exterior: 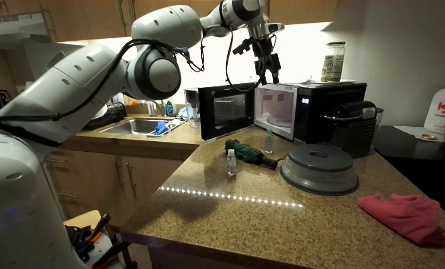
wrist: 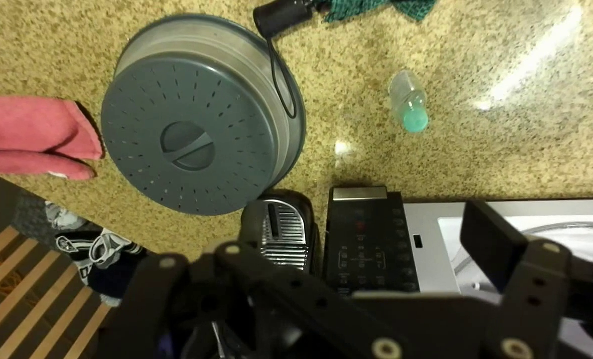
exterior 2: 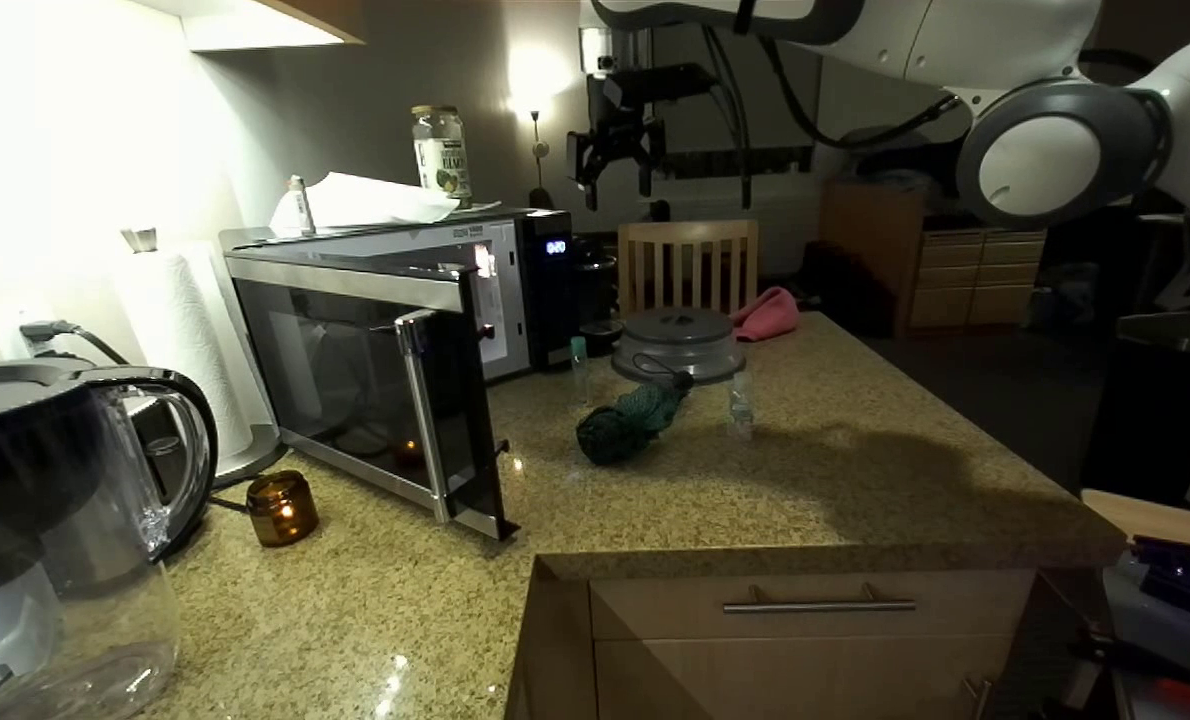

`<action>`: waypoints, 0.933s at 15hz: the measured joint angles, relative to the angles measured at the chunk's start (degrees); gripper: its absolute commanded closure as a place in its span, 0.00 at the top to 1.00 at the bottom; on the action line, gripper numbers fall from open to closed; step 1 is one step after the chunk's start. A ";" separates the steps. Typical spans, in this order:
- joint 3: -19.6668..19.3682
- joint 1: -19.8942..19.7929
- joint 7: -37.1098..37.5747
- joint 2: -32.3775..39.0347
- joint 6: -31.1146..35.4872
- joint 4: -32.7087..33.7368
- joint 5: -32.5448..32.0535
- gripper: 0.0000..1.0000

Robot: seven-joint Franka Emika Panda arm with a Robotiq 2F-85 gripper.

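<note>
Tool (exterior 2: 618,192), empty with fingers apart, hangs above the microwave (exterior: 304,114); the green-capped bottle (exterior: 269,142) stands upright, lower on the bench (exterior: 245,228).

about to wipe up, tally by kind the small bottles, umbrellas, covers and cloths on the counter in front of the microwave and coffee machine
Small bottles: 2
Umbrella: 1
Cover: 1
Cloth: 1
Total: 5
</note>
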 measured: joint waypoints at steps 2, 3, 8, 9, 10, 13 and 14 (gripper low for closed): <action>0.57 0.17 0.00 -0.57 -1.96 0.00 0.81 1.00; 0.84 0.32 0.01 -0.82 -2.71 0.00 1.13 1.00; 1.51 2.76 6.29 -1.55 -3.72 0.00 1.81 1.00; 1.50 3.82 8.96 -1.60 -3.66 0.01 1.81 1.00; 1.48 5.01 11.80 -1.60 -3.57 0.00 1.81 1.00; 1.40 8.91 20.36 -1.47 -3.22 -0.01 1.75 1.00; 1.30 10.04 22.80 -1.42 -3.15 -0.02 1.69 1.00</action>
